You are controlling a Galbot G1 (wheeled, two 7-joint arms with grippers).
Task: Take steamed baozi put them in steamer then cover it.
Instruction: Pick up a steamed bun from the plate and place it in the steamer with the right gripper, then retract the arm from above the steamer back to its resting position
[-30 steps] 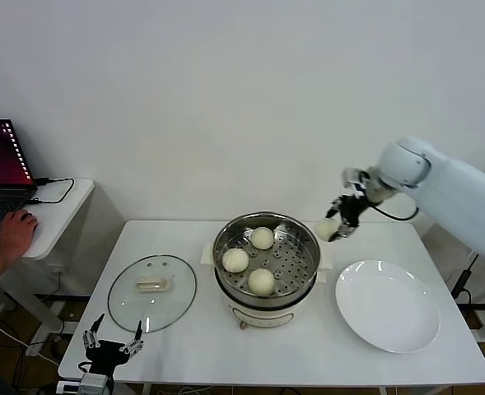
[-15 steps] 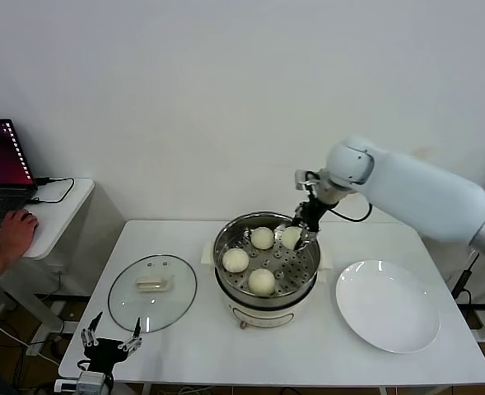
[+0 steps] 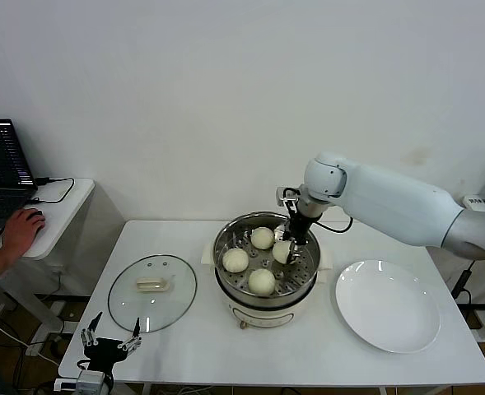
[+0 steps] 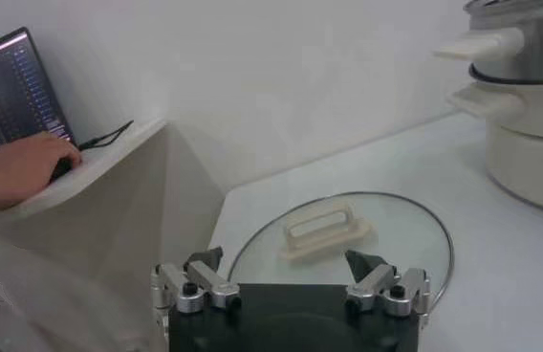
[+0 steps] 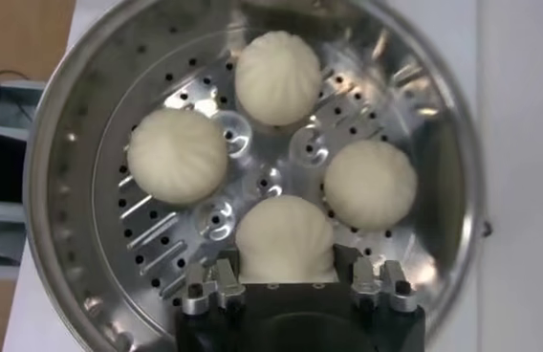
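The right gripper (image 3: 290,240) hangs over the steamer (image 3: 266,303), reaching in from its far right rim, with its jaws clamped on a bun (image 5: 285,238) held just above the perforated tray (image 5: 157,244). Three more buns lie on that tray: one toward the far side (image 3: 262,238), one at the left (image 3: 235,260) and one at the near side (image 3: 261,281), all apart from each other and from the held bun. The steamer stands uncovered near the middle of the surface (image 3: 226,346). Its glass lid (image 3: 152,291) lies flat on the surface toward the left edge, and a white plate (image 3: 388,306) sits toward the right edge. The left gripper (image 3: 110,343) waits low off the near left corner of the surface, jaws apart, near the lid.
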